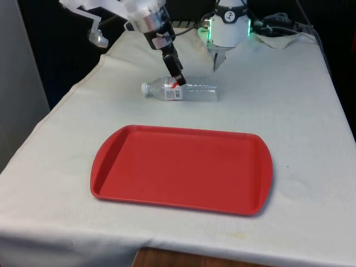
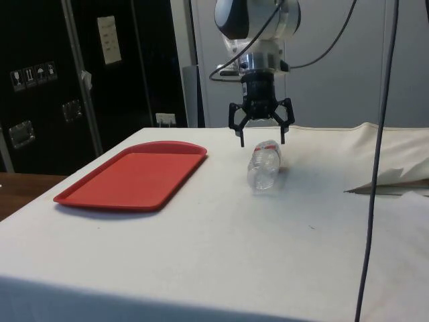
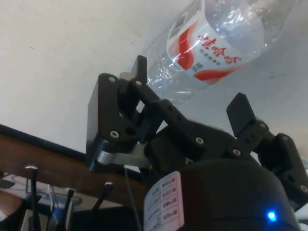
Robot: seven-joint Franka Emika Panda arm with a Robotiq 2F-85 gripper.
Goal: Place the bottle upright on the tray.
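Here the bottle is seen lying on its side on the white cloth, just past the far edge of the red tray. Its white cap is pointed toward the front view's left. It is a clear plastic bottle with a red and white label around its middle, and it looks empty, though a little water could be missed. So it is judged to be very light. Its thin walls would likely bend if squeezed hard, and its round, smooth side could roll or slip away when it is touched.

The gripper is held just above the bottle, over the label part. Its jaws are spread wide, one on each side of the bottle, and nothing is held between them yet.

A good place to be gripped would be the middle, near the label, where the bottle is widest. A soft squeeze is called for. The bottle must then be turned so the cap points up.

Nothing is seen on the tray. Its flat floor with a low rim should give the bottle a steady spot to be stood on.
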